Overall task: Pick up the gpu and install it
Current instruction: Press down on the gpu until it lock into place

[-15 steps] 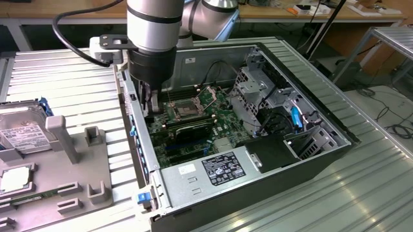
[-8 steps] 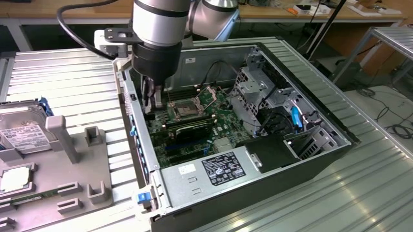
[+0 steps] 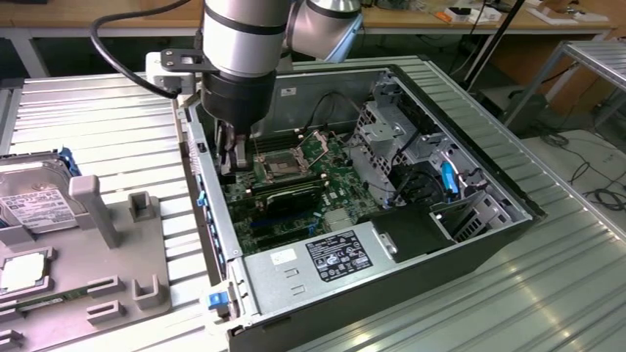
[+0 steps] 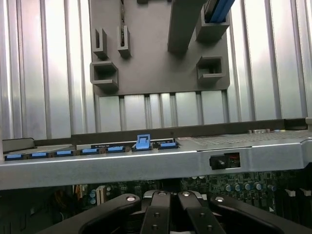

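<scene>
The arm's dark wrist (image 3: 237,99) covers the rear part of the open computer case (image 3: 470,242), but the gripper's fingertips (image 3: 231,165) can be made out; whether they meet anything on the motherboard cannot. In the wrist view the gripper (image 4: 170,204) is cut off at six o'clock; the gpu is not between its closed fingers. The grey holder tray (image 3: 117,242) at nine o'clock runs off the exterior view's left edge, as does the hard drive (image 3: 29,198). The power supply label (image 3: 338,257) is too small to read.
</scene>
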Robot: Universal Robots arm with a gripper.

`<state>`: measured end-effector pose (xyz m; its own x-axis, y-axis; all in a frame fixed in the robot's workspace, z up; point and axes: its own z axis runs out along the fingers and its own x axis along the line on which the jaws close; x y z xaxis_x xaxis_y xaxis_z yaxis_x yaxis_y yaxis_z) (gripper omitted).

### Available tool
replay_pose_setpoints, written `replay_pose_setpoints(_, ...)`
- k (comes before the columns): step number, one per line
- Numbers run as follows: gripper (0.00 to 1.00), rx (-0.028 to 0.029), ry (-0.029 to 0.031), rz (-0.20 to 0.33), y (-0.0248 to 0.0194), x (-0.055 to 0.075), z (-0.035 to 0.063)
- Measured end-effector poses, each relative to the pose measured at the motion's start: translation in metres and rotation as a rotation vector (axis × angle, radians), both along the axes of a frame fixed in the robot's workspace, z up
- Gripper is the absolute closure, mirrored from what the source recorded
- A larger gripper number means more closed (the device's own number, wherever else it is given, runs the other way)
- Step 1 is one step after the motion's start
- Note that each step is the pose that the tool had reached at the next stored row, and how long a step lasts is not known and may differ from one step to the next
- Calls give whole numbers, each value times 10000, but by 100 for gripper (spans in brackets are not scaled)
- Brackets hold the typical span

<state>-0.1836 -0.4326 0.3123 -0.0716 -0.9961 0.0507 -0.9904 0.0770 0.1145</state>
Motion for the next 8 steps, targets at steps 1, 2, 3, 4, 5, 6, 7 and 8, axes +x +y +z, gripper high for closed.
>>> replay_pose_setpoints(1,89,0,6,0,0,1,0)
replay_pose_setpoints(2,89,2,15,1,-2,5,-1)
replay_pose_setpoints(3,89,4,15,1,-2,7,-2)
replay_pose_setpoints(4,89,4,15,-2,-2,8,-2)
replay_pose_setpoints(5,89,3,16,-5,0,9,-2)
replay_pose_setpoints(6,89,3,16,-11,4,10,-2)
replay_pose_setpoints(7,89,4,16,-17,6,9,-3)
replay_pose_setpoints(8,89,4,16,-24,9,9,-4)
